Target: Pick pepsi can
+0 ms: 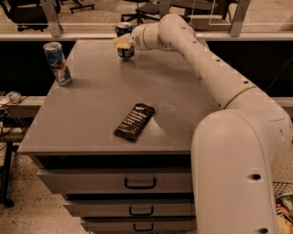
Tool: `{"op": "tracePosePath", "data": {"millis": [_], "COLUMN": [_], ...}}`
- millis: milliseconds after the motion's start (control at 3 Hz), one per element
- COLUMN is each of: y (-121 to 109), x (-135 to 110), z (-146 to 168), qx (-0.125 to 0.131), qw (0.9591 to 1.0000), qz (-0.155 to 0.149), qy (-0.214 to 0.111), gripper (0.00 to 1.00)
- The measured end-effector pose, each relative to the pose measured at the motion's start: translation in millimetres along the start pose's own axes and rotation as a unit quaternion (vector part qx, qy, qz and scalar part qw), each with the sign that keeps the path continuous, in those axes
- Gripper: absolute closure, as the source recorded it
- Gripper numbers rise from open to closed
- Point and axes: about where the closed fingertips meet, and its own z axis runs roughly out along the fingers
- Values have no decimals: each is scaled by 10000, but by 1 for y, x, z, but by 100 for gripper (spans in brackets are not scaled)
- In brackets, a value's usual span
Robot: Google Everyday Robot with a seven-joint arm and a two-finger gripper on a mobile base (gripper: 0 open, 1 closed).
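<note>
Meeting the pepsi can (125, 52) at the top centre of the frame, the gripper (122, 42) covers the can's middle with a tan pad, leaving only the silver top and the dark blue base in sight. Whether its jaws are clamped on the can or merely set around it cannot be told. The can stands upright on the far edge of a grey table (91, 105), its base resting on the surface.

From the gripper, the white arm (206, 68) runs down and to the right across the frame, ending in a broad rounded housing that fills the lower right corner.

Well apart from the pepsi can, a taller, slimmer light blue-and-silver can (58, 64) stands upright near the table's edge at the upper left of the frame. A dark flat packet (134, 121) lies at an angle near the table's front edge, just left of centre, touching neither can.

Below the tabletop, three drawers (139, 183) with dark handles are stacked at the bottom of the frame. Office chairs (151, 8) stand on the floor beyond the table, along the top.
</note>
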Motion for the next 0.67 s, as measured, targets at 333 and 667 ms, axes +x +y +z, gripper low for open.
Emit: {"op": "tracePosePath", "data": {"millis": [333, 667], "y": [17, 40], "x": [-19, -41], "z": [-40, -85], "qx": [-292, -831], "qw": [9991, 9927], "qz": [-7, -18], "qy": [-314, -872], "gripper": [100, 100]}}
